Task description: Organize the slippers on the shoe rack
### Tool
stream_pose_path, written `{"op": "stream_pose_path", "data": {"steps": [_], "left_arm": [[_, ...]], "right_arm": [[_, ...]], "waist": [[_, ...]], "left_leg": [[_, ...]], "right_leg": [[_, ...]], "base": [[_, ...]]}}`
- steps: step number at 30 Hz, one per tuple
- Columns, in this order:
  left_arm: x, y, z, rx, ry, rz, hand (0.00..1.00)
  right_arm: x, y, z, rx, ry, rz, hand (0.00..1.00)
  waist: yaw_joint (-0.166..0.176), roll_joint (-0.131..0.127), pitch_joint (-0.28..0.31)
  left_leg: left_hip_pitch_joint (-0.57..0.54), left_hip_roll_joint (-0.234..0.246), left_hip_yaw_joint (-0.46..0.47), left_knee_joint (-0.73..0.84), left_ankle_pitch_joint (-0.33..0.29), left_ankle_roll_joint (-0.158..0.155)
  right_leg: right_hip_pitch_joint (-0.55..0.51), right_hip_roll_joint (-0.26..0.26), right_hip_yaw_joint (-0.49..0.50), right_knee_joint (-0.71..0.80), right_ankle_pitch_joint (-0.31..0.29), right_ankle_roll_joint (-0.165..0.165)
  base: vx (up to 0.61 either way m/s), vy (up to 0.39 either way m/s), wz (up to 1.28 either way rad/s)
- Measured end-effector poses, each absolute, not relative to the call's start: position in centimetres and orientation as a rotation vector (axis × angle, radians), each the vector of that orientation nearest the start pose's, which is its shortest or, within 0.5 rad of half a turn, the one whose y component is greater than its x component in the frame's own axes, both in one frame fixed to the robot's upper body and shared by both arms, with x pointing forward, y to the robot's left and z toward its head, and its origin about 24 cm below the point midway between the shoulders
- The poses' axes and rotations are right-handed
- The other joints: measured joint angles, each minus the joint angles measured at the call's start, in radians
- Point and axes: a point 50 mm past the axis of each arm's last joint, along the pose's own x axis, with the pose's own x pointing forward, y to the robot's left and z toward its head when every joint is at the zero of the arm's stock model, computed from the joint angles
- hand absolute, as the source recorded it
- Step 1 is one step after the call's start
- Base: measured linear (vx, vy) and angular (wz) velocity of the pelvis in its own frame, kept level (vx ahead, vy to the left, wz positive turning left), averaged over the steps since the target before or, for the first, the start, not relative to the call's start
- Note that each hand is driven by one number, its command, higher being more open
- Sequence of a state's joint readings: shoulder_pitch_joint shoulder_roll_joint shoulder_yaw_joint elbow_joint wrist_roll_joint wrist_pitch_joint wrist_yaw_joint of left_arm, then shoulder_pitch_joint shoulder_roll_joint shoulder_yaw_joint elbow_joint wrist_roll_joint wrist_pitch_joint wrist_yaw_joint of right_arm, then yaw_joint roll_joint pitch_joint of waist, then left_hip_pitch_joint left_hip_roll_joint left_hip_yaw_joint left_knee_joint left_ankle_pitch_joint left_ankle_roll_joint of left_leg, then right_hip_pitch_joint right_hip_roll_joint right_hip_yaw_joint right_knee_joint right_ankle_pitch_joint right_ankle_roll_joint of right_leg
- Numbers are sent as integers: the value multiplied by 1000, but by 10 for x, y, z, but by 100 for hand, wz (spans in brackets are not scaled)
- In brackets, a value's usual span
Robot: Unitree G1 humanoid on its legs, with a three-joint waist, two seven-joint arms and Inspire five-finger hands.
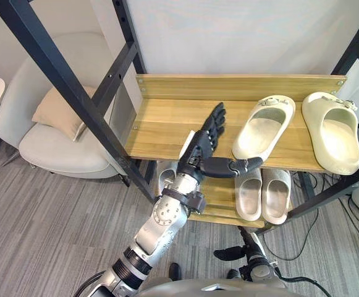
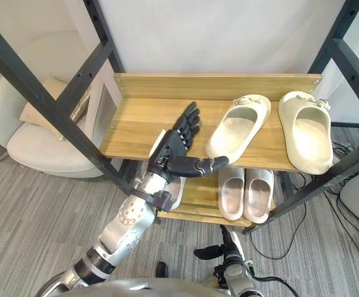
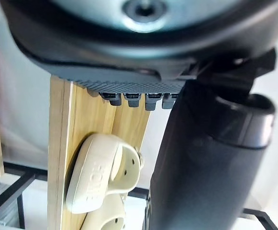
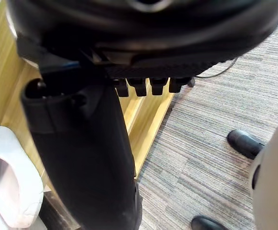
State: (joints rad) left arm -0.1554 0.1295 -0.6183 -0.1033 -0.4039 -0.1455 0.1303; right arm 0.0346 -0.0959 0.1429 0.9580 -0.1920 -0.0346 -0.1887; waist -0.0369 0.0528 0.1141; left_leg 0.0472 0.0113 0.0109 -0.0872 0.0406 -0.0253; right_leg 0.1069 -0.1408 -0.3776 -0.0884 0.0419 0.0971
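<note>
Hovering over the top shelf point(image 1: 167, 120) of the shoe rack point(image 1: 241, 79), your left robot hand point(image 1: 201, 146) is spread wide and holds nothing. Its fingers point(image 1: 217, 117) point straight toward the back board, and the thumb sticks out sideways toward the nearest cream slipper point(image 1: 264, 127). You cannot tell whether the thumb tip touches that slipper's heel edge or hangs just in front of it, nor whether the palm rests on the wood. A second cream slipper point(image 1: 333, 130) lies just beside the first at the shelf's right end, both with toes to the back. A black frame bar point(image 1: 340, 185) crosses before its heel. On the lower shelf point(image 1: 219, 201) a pair of grey slippers point(image 1: 262, 195) sits side by side, their toes hidden under the top shelf. Left of them a white slipper point(image 1: 165, 178) is mostly covered by the arm, so how it lies is hard to make out. Your right robot hand point(image 1: 230, 252) hangs low before the rack, above the floor point(image 1: 55, 235). Its wrist view shows the thumb straight and the fingers relaxed, holding nothing. An armchair point(image 1: 62, 154) with a cushion point(image 1: 59, 111) stands left of the rack, partly behind another bar.
</note>
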Motion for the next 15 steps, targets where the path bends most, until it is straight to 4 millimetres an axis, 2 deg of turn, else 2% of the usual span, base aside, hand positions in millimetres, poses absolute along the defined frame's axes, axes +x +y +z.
{"op": "stream_pose_path", "data": {"steps": [8,12,15], "left_arm": [[239,8,95,-287,-182,-620,100],[244,0,98,-258,-189,-646,100],[245,-5,99,-237,-193,-669,100]], "right_arm": [[137,-173,-145,-413,915,1,100],[141,-171,-144,-393,910,-2,100],[142,-170,-144,-392,908,-5,100]], "waist": [[-6,-10,7],[-27,-19,12],[-30,-25,16]], "left_leg": [[0,0,0,0,3,0],[0,-1,4,0,3,0],[1,-1,7,0,3,0]], "right_leg": [[-1,-2,0,0,4,4],[-1,-5,2,0,5,6],[-2,-6,4,-1,6,7]], "base": [[-8,1,0],[0,1,-1],[0,0,0]]}}
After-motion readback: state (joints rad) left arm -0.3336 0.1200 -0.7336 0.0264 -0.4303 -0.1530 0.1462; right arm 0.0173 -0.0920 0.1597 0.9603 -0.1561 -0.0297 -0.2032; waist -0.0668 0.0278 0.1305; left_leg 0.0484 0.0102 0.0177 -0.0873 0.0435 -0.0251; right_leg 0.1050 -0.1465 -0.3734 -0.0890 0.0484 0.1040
